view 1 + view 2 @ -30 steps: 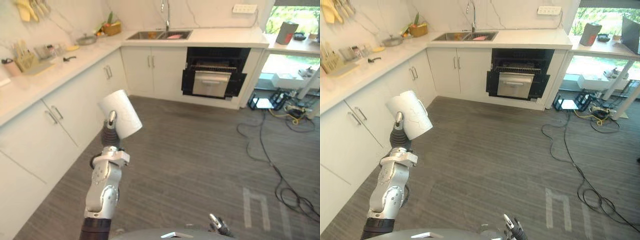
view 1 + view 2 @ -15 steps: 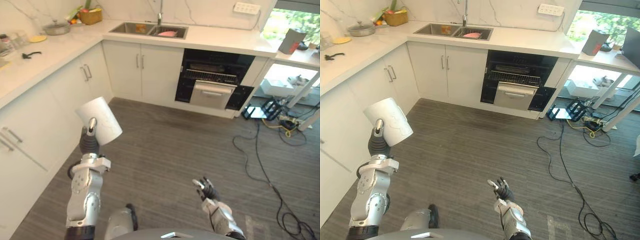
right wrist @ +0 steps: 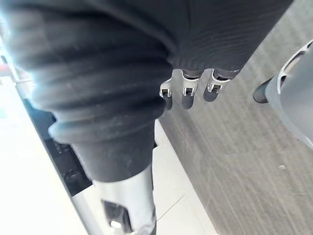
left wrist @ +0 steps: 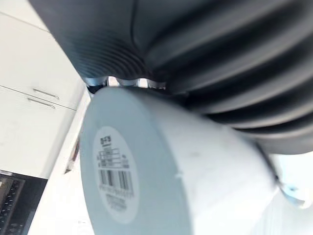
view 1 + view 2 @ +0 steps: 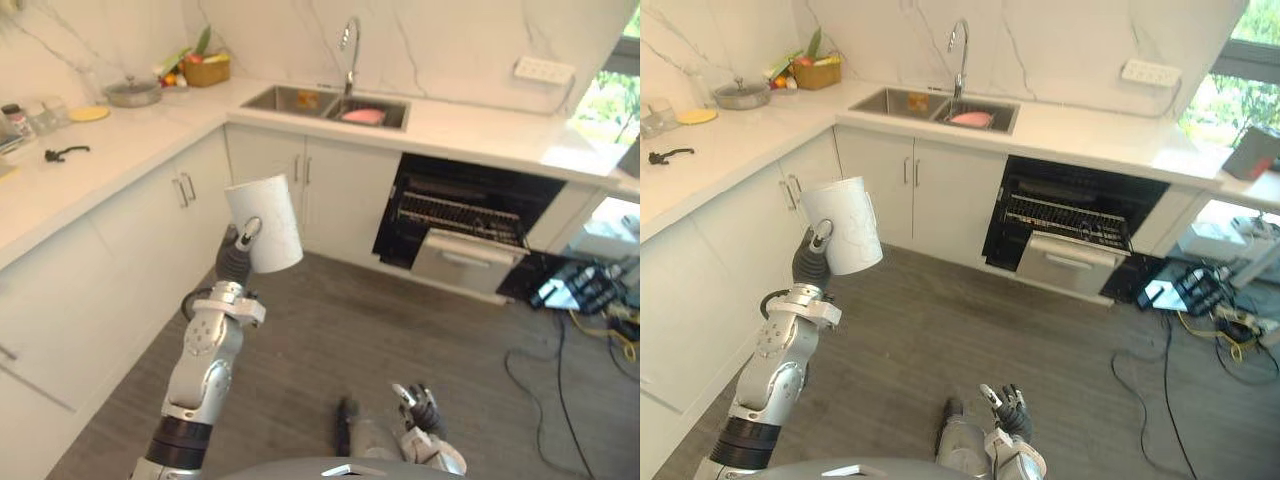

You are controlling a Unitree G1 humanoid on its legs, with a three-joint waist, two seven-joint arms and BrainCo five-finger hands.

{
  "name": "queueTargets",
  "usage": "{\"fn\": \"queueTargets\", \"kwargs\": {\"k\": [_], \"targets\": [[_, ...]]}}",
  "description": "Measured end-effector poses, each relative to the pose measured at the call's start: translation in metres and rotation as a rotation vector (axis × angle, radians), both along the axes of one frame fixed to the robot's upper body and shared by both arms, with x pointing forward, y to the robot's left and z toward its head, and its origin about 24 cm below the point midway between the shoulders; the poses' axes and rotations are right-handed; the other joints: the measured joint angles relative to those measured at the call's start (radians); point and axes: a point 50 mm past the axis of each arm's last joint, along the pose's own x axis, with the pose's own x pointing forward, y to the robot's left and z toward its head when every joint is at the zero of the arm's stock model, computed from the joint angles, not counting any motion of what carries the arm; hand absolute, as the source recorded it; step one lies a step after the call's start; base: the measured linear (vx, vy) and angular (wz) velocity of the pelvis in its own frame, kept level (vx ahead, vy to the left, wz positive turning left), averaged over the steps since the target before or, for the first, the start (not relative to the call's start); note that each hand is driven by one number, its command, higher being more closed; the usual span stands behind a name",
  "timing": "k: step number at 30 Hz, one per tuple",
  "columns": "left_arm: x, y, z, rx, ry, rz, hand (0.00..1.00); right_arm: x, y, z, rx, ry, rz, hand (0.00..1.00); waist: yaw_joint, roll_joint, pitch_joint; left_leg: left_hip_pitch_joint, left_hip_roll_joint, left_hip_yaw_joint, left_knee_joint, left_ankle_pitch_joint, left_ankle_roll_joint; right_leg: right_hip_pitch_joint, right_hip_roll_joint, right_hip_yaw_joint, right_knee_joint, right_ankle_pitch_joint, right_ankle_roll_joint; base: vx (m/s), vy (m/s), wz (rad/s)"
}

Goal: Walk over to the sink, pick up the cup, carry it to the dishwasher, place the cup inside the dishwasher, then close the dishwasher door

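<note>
White cup (image 5: pixel 266 222) gripped in left hand (image 5: pixel 237 260), thumb pressed on its wall, base toward wrist. Open dishwasher (image 5: pixel 455 235) well beyond hand, off to its right; sink (image 5: pixel 325 103) farther back. Right hand (image 5: pixel 420 408) low, fingers loosely spread, empty.

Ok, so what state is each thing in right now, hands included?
cup: lifted off the floor and counter, held in the left hand.
left hand: fingers shut on the cup.
right hand: fingers open, holding nothing.
dishwasher: door open, rack showing.
cabinet doors: shut.
</note>
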Motion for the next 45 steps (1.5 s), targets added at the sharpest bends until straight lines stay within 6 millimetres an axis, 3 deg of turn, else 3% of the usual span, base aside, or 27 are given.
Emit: {"fn": "queueTargets", "kwargs": {"k": [1, 2, 3, 5, 6, 7, 8, 10, 13, 14, 15, 16, 18, 20, 21, 22, 24, 27, 29, 30, 32, 34, 35, 36, 37, 42, 45], "targets": [[-0.002, 0.001, 0.002, -0.015, -0.014, 0.009, 1.00, 0.003, -0.003, 0.004, -0.043, -0.014, 0.027, 0.00, 0.002, 0.007, -0.022, 0.032, 0.015, 0.003, -0.007, -0.039, -0.006, -0.009, 0.011, 0.015, 0.025, 0.039, -0.021, 0.73, -0.397, -0.06], [-0.003, -0.001, -0.001, -0.034, -0.006, 0.016, 1.00, 0.007, -0.010, 0.011, -0.102, -0.031, 0.059, 0.00, -0.004, 0.023, -0.043, 0.060, 0.051, 0.012, -0.023, -0.064, 0.019, -0.026, 0.044, 0.009, 0.085, 0.057, -0.026, 0.76, -0.379, -0.01], [-0.004, -0.004, -0.002, -0.051, 0.002, 0.015, 1.00, 0.013, -0.012, 0.017, -0.143, -0.057, 0.074, 0.00, -0.009, 0.066, -0.067, 0.068, 0.075, 0.021, 0.002, -0.043, 0.028, -0.036, 0.067, -0.003, 0.125, 0.064, -0.026, 0.74, -0.378, -0.05], [-0.006, -0.014, -0.003, -0.101, 0.023, 0.017, 1.00, 0.027, -0.016, 0.028, -0.194, -0.103, 0.076, 0.00, -0.005, 0.090, -0.067, -0.026, 0.139, 0.049, 0.274, 0.081, 0.009, 0.002, 0.090, -0.027, 0.149, 0.079, -0.084, 0.77, -0.426, -0.09], [-0.006, -0.020, -0.002, -0.124, 0.026, 0.015, 1.00, 0.031, -0.017, 0.033, -0.199, -0.131, 0.065, 0.00, -0.003, 0.107, -0.054, -0.119, 0.194, 0.030, 0.499, 0.256, 0.005, 0.060, 0.118, -0.035, 0.140, 0.032, -0.101, 0.66, -0.349, 0.01], [-0.007, -0.020, -0.002, -0.122, 0.029, 0.016, 1.00, 0.032, -0.016, 0.035, -0.199, -0.138, 0.065, 0.00, -0.003, 0.110, -0.052, -0.175, 0.223, 0.014, 0.607, 0.328, -0.005, 0.089, 0.131, -0.037, 0.129, 0.013, -0.107, 0.65, -0.300, 0.05], [-0.006, -0.020, -0.003, -0.118, 0.043, 0.022, 1.00, 0.034, -0.013, 0.036, -0.198, -0.144, 0.066, 0.00, 0.000, 0.118, -0.045, -0.279, 0.274, 0.005, 0.801, 0.360, -0.019, 0.167, 0.158, -0.040, 0.091, -0.017, -0.113, 0.76, -0.345, 0.01], [-0.006, -0.015, -0.005, -0.116, 0.058, 0.042, 1.00, 0.035, -0.015, 0.037, -0.209, -0.147, 0.059, 0.00, 0.016, 0.109, -0.040, -0.399, 0.308, 0.046, 0.900, 0.308, 0.002, 0.317, 0.181, -0.047, -0.015, -0.032, -0.106, 0.60, -0.255, -0.11], [-0.005, -0.006, -0.006, -0.113, 0.058, 0.071, 1.00, 0.050, -0.022, 0.048, -0.234, -0.208, 0.020, 0.00, 0.043, 0.099, -0.044, -0.482, 0.281, 0.187, 0.604, 0.207, -0.010, 0.430, 0.180, -0.011, -0.116, -0.035, -0.106, 0.61, -0.169, -0.35], [-0.005, -0.006, -0.006, -0.111, 0.058, 0.073, 1.00, 0.056, -0.023, 0.051, -0.243, -0.223, 0.024, 0.00, 0.046, 0.098, -0.042, -0.496, 0.255, 0.196, 0.502, 0.203, -0.012, 0.443, 0.175, 0.002, -0.124, -0.038, -0.101, 0.56, -0.032, -0.50], [-0.005, -0.005, -0.006, -0.102, 0.060, 0.072, 1.00, 0.066, -0.024, 0.057, -0.257, -0.249, 0.026, 0.00, 0.052, 0.088, -0.039, -0.501, 0.188, 0.178, 0.292, 0.215, -0.023, 0.454, 0.156, 0.027, -0.133, -0.048, -0.093, 0.52, 0.053, -0.60], [-0.005, -0.003, -0.006, -0.096, 0.060, 0.073, 1.00, 0.074, -0.025, 0.063, -0.273, -0.275, 0.028, 0.00, 0.056, 0.080, -0.040, -0.507, 0.122, 0.130, 0.090, 0.264, -0.033, 0.460, 0.138, 0.058, -0.136, -0.061, -0.085, 0.50, 0.093, -0.67], [-0.006, 0.002, -0.003, -0.082, 0.045, 0.081, 1.00, 0.082, -0.025, 0.069, -0.280, -0.300, 0.020, 0.00, 0.061, 0.068, -0.031, -0.519, 0.071, 0.049, -0.094, 0.338, -0.056, 0.483, 0.114, 0.111, -0.134, -0.103, -0.069, 0.45, 0.182, -0.76], [-0.006, 0.008, -0.004, -0.074, 0.042, 0.087, 1.00, 0.082, -0.028, 0.070, -0.295, -0.295, 0.020, 0.00, 0.061, 0.072, -0.032, -0.518, 0.069, 0.008, -0.141, 0.382, -0.057, 0.519, 0.110, 0.165, -0.112, -0.166, -0.032, 0.46, 0.270, -0.86], [-0.007, 0.012, -0.007, -0.056, 0.050, 0.087, 1.00, 0.081, -0.025, 0.066, -0.286, -0.279, 0.030, 0.00, 0.067, 0.055, -0.032, -0.482, 0.061, 0.020, -0.095, 0.489, -0.040, 0.543, 0.086, 0.219, -0.082, -0.208, -0.012, 0.45, 0.300, -0.98], [-0.008, 0.019, -0.009, -0.024, 0.056, 0.097, 1.00, 0.080, -0.016, 0.061, -0.268, -0.264, 0.055, 0.00, 0.061, 0.007, -0.033, -0.472, 0.039, 0.054, -0.029, 0.434, -0.012, 0.550, 0.041, 0.253, -0.054, -0.211, -0.014, 0.44, 0.281, -0.89], [-0.006, 0.022, -0.006, -0.008, 0.039, 0.097, 1.00, 0.081, -0.013, 0.060, -0.256, -0.266, 0.053, 0.00, 0.039, -0.030, -0.033, -0.485, 0.026, 0.080, 0.096, 0.348, 0.020, 0.556, 0.000, 0.268, -0.018, -0.191, -0.013, 0.49, 0.287, -0.35], [0.002, 0.012, 0.009, -0.008, -0.023, 0.049, 1.00, 0.079, -0.019, 0.061, -0.250, -0.264, 0.009, 0.00, 0.019, -0.045, -0.035, -0.433, -0.014, 0.123, 0.155, 0.231, 0.049, 0.516, -0.054, 0.266, 0.169, -0.149, 0.003, 0.43, 0.288, -0.30], [0.007, 0.007, 0.020, -0.004, -0.067, 0.020, 1.00, 0.077, -0.015, 0.060, -0.231, -0.260, -0.015, 0.00, 0.019, -0.044, -0.030, -0.333, -0.039, 0.179, 0.092, 0.210, 0.062, 0.396, -0.111, 0.247, 0.426, -0.040, 0.031, 0.32, 0.229, -0.60], [0.009, 0.007, 0.022, 0.000, -0.077, 0.025, 1.00, 0.078, -0.008, 0.061, -0.218, -0.263, 0.003, 0.00, 0.016, -0.036, -0.024, -0.274, -0.042, 0.215, 0.049, 0.207, 0.068, 0.336, -0.142, 0.220, 0.555, -0.025, 0.034, 0.22, 0.149, -0.89], [0.010, 0.005, 0.025, 0.001, -0.081, 0.037, 1.00, 0.081, 0.005, 0.062, -0.203, -0.273, 0.051, 0.00, -0.010, 0.000, -0.020, -0.179, -0.028, 0.271, -0.030, 0.201, 0.064, 0.229, -0.165, 0.086, 0.665, -0.070, -0.026, 0.19, 0.152, -0.94], [0.013, 0.004, 0.033, 0.008, -0.113, 0.040, 1.00, 0.086, 0.018, 0.072, -0.176, -0.331, 0.097, 0.00, -0.018, 0.023, -0.020, -0.129, -0.007, 0.357, -0.077, 0.185, 0.042, 0.119, -0.136, -0.093, 0.525, -0.109, -0.024, 0.20, 0.145, -1.01], [0.013, 0.004, 0.033, 0.008, -0.118, 0.041, 1.00, 0.087, 0.021, 0.076, -0.172, -0.351, 0.108, 0.00, -0.021, 0.014, -0.022, -0.121, -0.006, 0.378, -0.080, 0.182, 0.038, 0.108, -0.130, -0.145, 0.462, -0.101, -0.024, 0.21, 0.045, -0.98], [0.012, 0.005, 0.031, 0.017, -0.116, 0.038, 1.00, 0.088, 0.025, 0.083, -0.171, -0.387, 0.127, 0.00, -0.021, -0.008, -0.027, -0.106, -0.020, 0.409, -0.075, 0.167, 0.021, 0.100, -0.117, -0.262, 0.316, 0.014, -0.078, 0.28, 0.028, -1.08], [0.010, 0.003, 0.024, 0.022, -0.097, 0.021, 1.00, 0.089, 0.022, 0.090, -0.212, -0.414, 0.155, 0.00, -0.016, -0.016, -0.036, -0.095, -0.021, 0.411, -0.075, 0.159, 0.017, 0.107, -0.103, -0.287, 0.280, -0.011, -0.123, 0.30, 0.017, -1.11], [0.007, -0.027, -0.002, 0.086, -0.007, -0.105, 1.00, 0.085, 0.013, 0.095, -0.262, -0.416, 0.165, 0.00, -0.029, 0.021, -0.016, -0.080, 0.018, 0.363, -0.021, 0.157, 0.014, 0.197, 0.029, -0.222, 0.034, 0.019, -0.093, 0.25, -0.029, -0.75], [0.007, -0.027, -0.002, 0.095, -0.023, -0.066, 1.00, 0.087, 0.013, 0.098, -0.273, -0.435, 0.188, 0.00, -0.024, 0.039, -0.009, -0.094, 0.049, 0.363, 0.139, 0.161, 0.007, 0.225, 0.077, -0.117, -0.022, 0.029, -0.085, 0.11, -0.002, -1.04]]}}
